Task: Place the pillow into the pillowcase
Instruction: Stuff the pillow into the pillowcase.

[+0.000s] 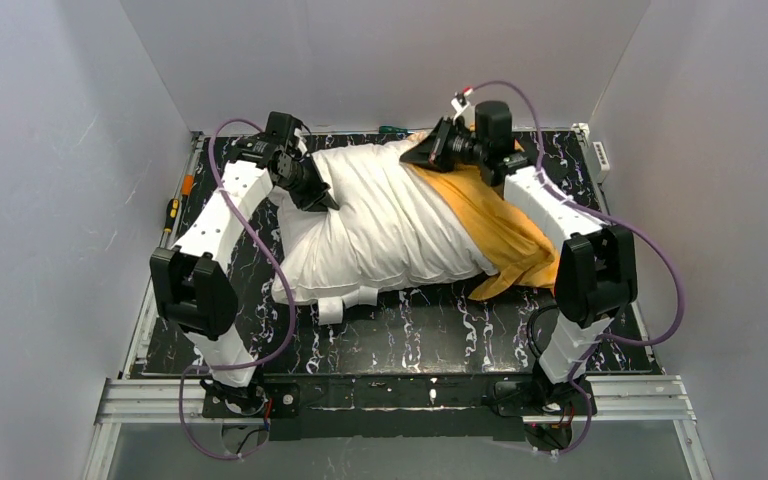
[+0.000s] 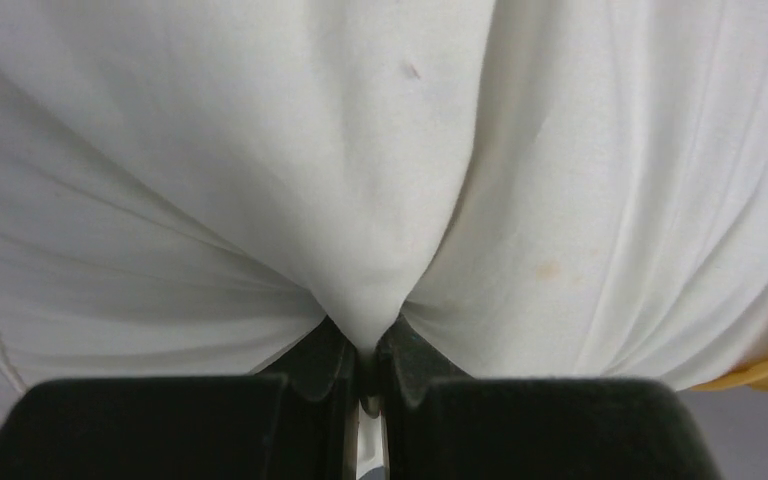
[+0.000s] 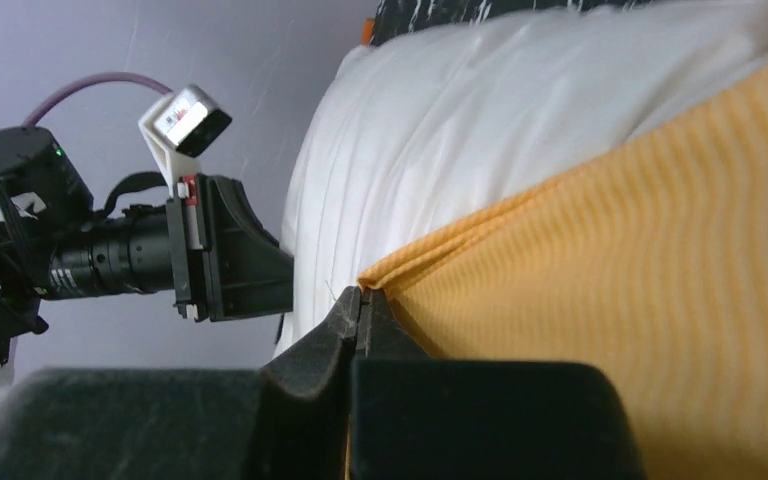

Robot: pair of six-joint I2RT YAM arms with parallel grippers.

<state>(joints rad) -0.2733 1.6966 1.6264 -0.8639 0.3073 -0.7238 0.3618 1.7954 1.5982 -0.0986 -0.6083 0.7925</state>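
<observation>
The pillow lies across the middle of the dark marbled desk, its long axis running roughly from 9 o'clock to 3 o'clock in the top view. The pillowcase is draped over the pillow's 3 o'clock end. It trails from the far edge down to the desk at about 4 o'clock, and most of the pillow is uncovered.

The left fingers sit on the pillow's 9 o'clock part. The left wrist view shows them pressed together on a pinched fold of the white pillow fabric.

The right fingers are at the pillow's 12 o'clock edge. In the right wrist view they are clamped on the rim of the orange pillowcase, with the pillow bulging just beyond it toward 12 o'clock.
</observation>
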